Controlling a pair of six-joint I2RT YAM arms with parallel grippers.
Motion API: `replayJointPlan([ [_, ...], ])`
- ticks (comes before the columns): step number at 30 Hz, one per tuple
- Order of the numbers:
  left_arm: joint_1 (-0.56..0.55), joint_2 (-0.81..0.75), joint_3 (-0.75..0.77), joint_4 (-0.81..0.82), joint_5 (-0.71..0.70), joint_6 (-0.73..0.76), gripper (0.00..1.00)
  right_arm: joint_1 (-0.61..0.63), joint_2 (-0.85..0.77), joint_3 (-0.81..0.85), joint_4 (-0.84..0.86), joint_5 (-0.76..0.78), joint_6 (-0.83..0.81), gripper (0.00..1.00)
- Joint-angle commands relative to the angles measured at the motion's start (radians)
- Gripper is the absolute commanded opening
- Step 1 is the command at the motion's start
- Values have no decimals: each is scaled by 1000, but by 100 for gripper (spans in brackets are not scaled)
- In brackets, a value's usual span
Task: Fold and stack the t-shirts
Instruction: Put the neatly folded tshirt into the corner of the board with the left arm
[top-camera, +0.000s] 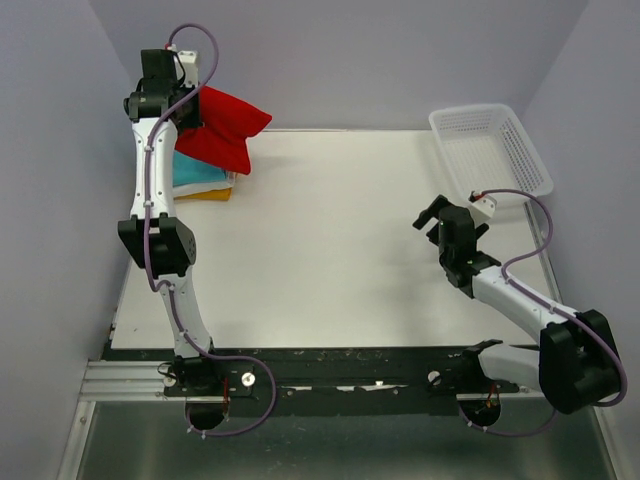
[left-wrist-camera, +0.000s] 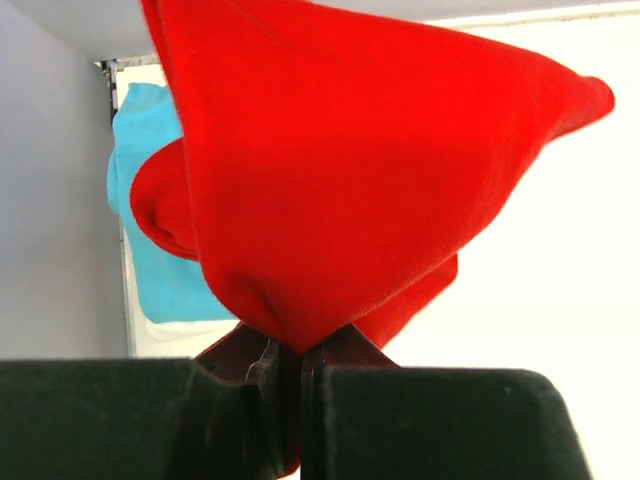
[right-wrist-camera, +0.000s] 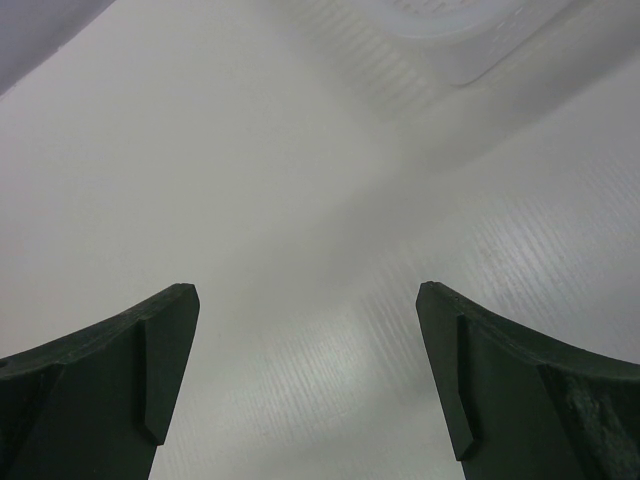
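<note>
From above, the left arm reaches to the far left corner of the table (top-camera: 330, 250). The left gripper (top-camera: 188, 117) pinches the red shirt (top-camera: 225, 125), which hangs in the air as a loose bundle right over the stack (top-camera: 205, 180) of folded shirts. A turquoise shirt (top-camera: 197, 168) lies high in that stack and an orange-yellow shirt (top-camera: 207, 194) shows at its near edge. Holding the red one up there probably serves to bring it down onto the pile, though it looks more bunched than neatly folded, so it may first need flattening. The right gripper (top-camera: 432, 218) hovers over bare table on the right, just near of the basket (top-camera: 443, 128) and well apart from the shirts. It likely waits there to leave the left arm room.

In the left wrist view, the two fingers (left-wrist-camera: 250, 375) press together on a gathered fold at the shirt's lower point. The cloth spreads out from that pinch and fills most of the picture. The turquoise shirt lies flat below and to the left, against the left wall. The red bundle does not seem to touch it, but the cloth hides any contact.

In the right wrist view, the fingers stand spread wide with nothing between them, only white table beneath. The basket's corner is at the far right, blurred.
</note>
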Motion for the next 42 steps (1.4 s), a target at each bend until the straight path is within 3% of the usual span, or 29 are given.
replayJointPlan([
  [1, 64, -25, 44, 33, 128, -64, 0, -1, 18, 32, -11, 45, 2, 100],
  [6, 76, -9, 23, 37, 164, -3, 0, -1, 30, 37, -15, 43, 5, 100],
  [17, 110, 129, 50, 40, 97, 80, 0, -2, 67, 53, -34, 42, 12, 100],
  [32, 155, 236, 56, 231, -36, 112, 0, -2, 135, 89, -53, 35, 25, 100],
  [39, 165, 273, 35, 292, -100, 126, 6, -2, 179, 114, -59, 30, 28, 100],
  [40, 169, 275, 34, 294, -100, 130, 8, -2, 185, 117, -59, 29, 28, 100],
  [41, 173, 278, 29, 302, -122, 124, 19, -1, 191, 119, -59, 26, 29, 100],
  [42, 174, 277, 28, 301, -140, 120, 46, -2, 195, 123, -59, 25, 27, 100],
])
